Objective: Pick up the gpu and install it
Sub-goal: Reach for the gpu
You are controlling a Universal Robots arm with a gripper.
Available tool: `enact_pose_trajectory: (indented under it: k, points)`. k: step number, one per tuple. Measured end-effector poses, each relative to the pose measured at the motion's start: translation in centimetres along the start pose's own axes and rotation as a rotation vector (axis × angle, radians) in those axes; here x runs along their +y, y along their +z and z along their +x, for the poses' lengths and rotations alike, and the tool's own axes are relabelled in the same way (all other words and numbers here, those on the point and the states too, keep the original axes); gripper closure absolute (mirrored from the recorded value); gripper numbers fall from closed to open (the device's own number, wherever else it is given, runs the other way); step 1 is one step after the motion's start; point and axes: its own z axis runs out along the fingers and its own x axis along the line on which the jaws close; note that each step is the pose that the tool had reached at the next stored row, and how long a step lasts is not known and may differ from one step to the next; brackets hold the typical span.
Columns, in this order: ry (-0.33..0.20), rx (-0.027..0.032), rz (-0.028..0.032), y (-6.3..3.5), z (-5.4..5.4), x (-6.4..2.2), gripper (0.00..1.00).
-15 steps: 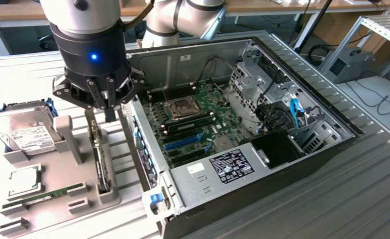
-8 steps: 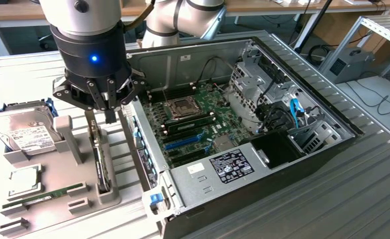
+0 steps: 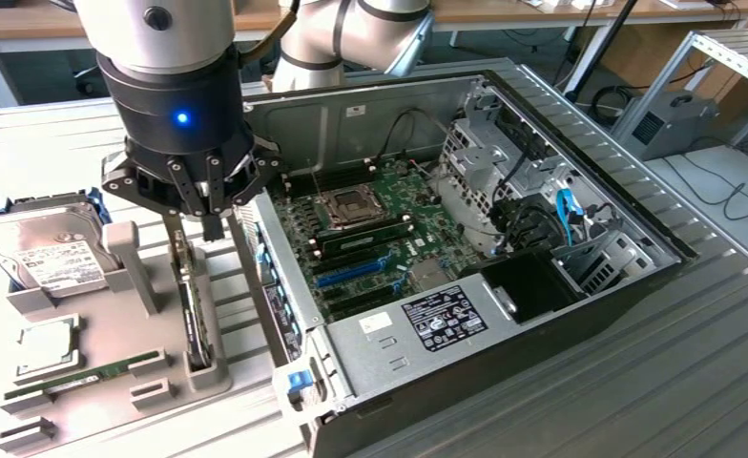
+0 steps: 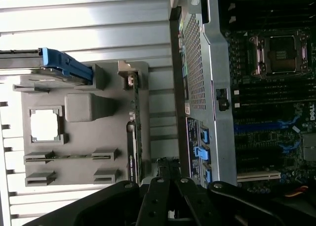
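Exterior view: you see the fingers (image 3: 211, 221) pressed together, gripping nothing, and pointing down over the gap beside the tray (image 3: 119, 315) on the counter (image 3: 679, 382). The gpu (image 3: 192, 305) stands on its long edge in a slot along the tray's edge nearest the case (image 3: 603, 258). It is not lifted and not yet installed. The fingertips hang clear of the gpu, off to its case side.

The hard drive (image 3: 50, 253) rests tilted at the tray corner away from the case. The CPU (image 3: 46, 345) lies flat in its recess, and the memory stick (image 3: 88, 372) lies near the opposite tray edge. The case lies open on its side just beside the tray, toward the exterior view's right, with the motherboard (image 3: 374, 224) exposed.

Wrist view: looking down, you see the gpu (image 4: 136, 132) as a thin dark strip along the tray (image 4: 84, 107) edge that faces the case (image 4: 212, 63). The closed fingers (image 4: 165, 176) sit over the gap between tray and case. The hard drive (image 4: 64, 65), CPU (image 4: 44, 125) and memory stick (image 4: 69, 157) sit farther across the tray, and the motherboard (image 4: 276, 112) is inside the case
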Motion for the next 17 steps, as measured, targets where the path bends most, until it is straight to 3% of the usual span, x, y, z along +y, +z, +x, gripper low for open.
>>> enact_pose_trajectory:
  k: [17]
  points:
    - [0.000, 0.0000, 0.0002, 0.11, 0.0, -1.24, 0.89]
